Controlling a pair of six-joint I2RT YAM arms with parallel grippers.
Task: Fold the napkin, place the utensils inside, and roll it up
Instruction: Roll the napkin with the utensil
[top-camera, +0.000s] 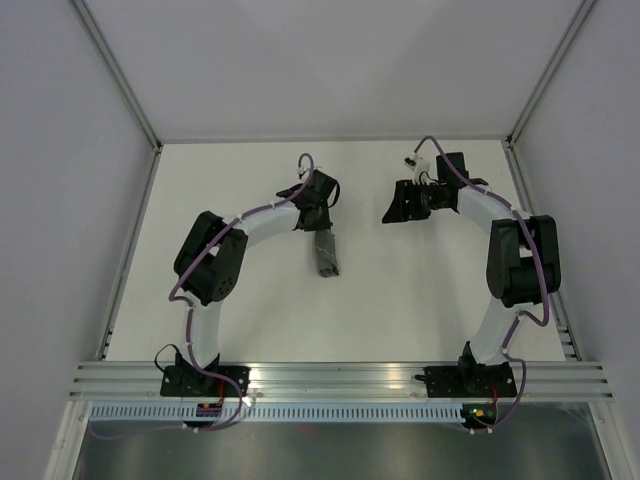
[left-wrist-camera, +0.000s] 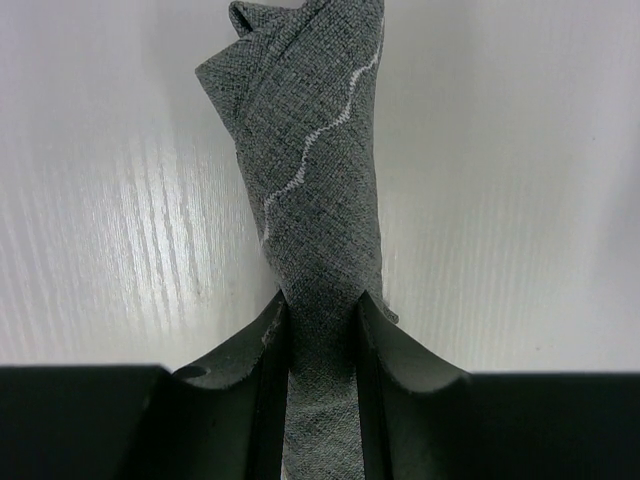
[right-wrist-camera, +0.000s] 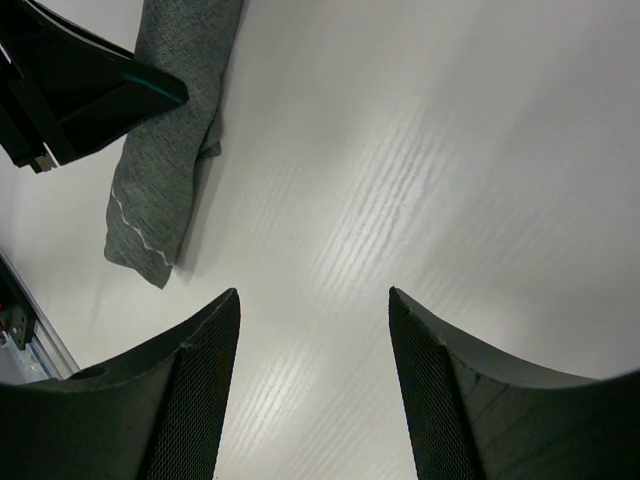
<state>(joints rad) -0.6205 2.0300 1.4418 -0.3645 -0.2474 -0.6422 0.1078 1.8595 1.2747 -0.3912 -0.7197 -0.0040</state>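
The rolled napkin (left-wrist-camera: 315, 200) is clamped partway along its length in the left gripper (left-wrist-camera: 321, 305); the right gripper (right-wrist-camera: 313, 292) gapes empty nearby.

A white table (top-camera: 400, 310) with a faint wood grain lies in the middle. Pale grey walls (top-camera: 60, 200) close the left, right and far sides, with thin metal posts (top-camera: 115, 70) in the far corners. A ribbed aluminium rail (top-camera: 340, 378) runs along the near edge. The light is soft and even.

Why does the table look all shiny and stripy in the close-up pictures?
Left wrist view: light bounces off the table beside the napkin, showing its grain as bright streaks. Right wrist view: same glare mid-picture. Top view: even light, no streaks.
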